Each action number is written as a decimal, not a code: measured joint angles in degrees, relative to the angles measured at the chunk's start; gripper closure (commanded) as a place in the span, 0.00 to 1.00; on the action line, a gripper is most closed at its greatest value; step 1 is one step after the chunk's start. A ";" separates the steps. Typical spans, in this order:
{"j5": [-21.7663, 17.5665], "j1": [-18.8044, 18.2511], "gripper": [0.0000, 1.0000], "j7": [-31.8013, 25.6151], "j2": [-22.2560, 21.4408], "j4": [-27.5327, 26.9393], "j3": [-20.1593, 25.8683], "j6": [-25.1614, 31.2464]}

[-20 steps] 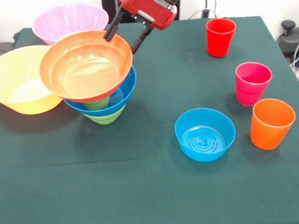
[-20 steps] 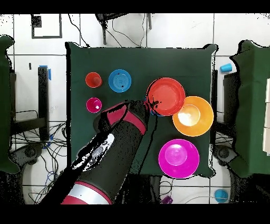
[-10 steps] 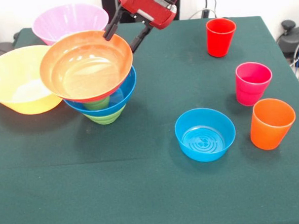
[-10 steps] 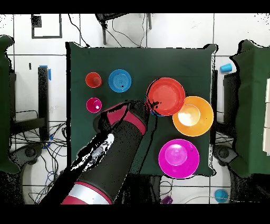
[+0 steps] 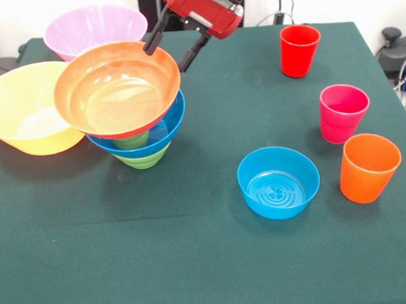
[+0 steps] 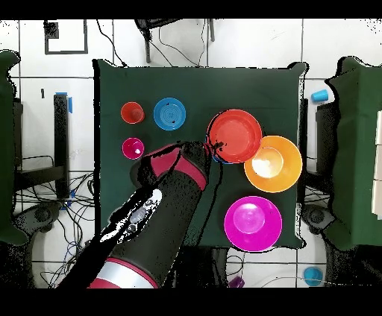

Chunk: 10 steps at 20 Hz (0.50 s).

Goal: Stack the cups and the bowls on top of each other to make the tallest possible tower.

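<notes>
Oblique front camera and top-down overhead camera, both covering the green table (image 5: pixel 196 263).

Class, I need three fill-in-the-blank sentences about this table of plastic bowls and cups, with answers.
1. The shallow orange-red plastic bowl tops a pile sitting on the wide ___ bowl.
2. The small translucent blue bowl with a ringed bottom sits beside the ___ ribbed cup.
3. The robot's gripper hangs with fingers ___ at the pile's rim.

Answers: blue; orange; open

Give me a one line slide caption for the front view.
Open gripper above the tilted orange-red bowl topping the blue bowl and green bowl; three cups wait at right.
</notes>
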 measured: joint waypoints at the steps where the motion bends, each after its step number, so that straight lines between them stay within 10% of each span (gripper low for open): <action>1: 0.17 -0.13 0.00 0.00 -0.28 0.02 0.26 0.00; 10: 2.16 -1.72 0.00 0.00 -2.92 0.60 3.00 0.01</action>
